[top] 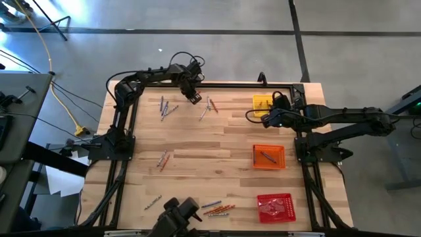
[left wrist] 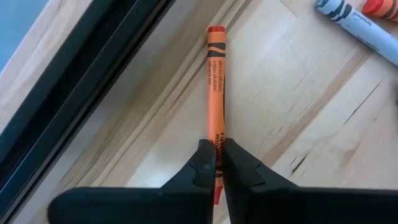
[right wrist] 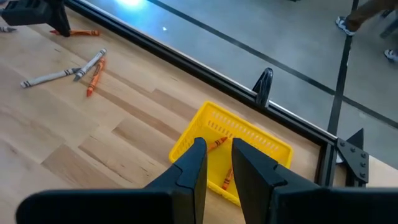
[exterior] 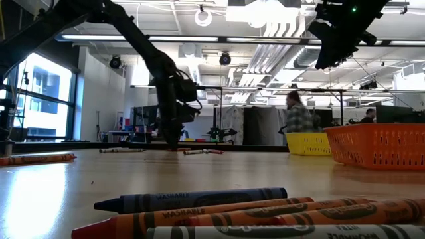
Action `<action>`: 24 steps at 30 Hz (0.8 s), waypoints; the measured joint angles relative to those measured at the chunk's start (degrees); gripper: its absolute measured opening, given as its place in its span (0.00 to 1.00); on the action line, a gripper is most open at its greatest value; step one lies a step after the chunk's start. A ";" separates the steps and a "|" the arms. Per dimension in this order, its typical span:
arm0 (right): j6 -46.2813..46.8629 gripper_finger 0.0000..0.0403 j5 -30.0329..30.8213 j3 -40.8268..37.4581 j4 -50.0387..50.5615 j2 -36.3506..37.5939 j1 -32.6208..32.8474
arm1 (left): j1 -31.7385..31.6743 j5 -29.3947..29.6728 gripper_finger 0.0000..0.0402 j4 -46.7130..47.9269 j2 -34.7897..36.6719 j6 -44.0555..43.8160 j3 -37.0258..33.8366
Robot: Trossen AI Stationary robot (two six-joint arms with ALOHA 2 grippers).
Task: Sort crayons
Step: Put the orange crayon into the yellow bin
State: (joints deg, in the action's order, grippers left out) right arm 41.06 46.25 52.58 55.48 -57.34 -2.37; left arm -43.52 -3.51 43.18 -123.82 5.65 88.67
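The left gripper had its fingers pinched tight on an orange crayon lying flat on the counter, at about 12 o'clock of the counter beside the black frame rail. The right gripper hovered with fingers narrowly parted, holding nothing, over the yellow tray at 2 o'clock, which held orange crayons. Other crayons lay scattered at 11, 9 and 6 o'clock; one sat in the orange tray at 3 o'clock. The red tray stood at 5 o'clock.
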 joint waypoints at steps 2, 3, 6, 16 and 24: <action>0.00 0.17 -0.48 0.00 0.00 0.00 0.00 | 0.16 0.05 0.01 0.15 0.13 0.02 0.01; 0.00 0.17 -0.95 0.00 0.00 0.00 0.00 | 0.30 0.16 0.01 0.17 0.15 0.02 0.01; 0.00 0.17 -1.82 0.00 0.00 0.00 0.00 | 0.56 0.42 0.01 0.22 0.50 0.11 -0.03; 0.00 0.17 -1.85 0.00 0.02 -0.02 0.00 | 4.43 -1.40 0.00 -0.79 5.61 0.07 -0.07; 0.93 0.17 1.19 -1.87 -0.44 -0.07 0.00 | 12.41 -1.57 0.00 -6.02 13.39 0.93 -0.03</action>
State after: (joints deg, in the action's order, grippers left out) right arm 41.99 47.45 50.71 55.04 -57.41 -2.37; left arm -31.11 -5.08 37.16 -110.43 6.58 88.64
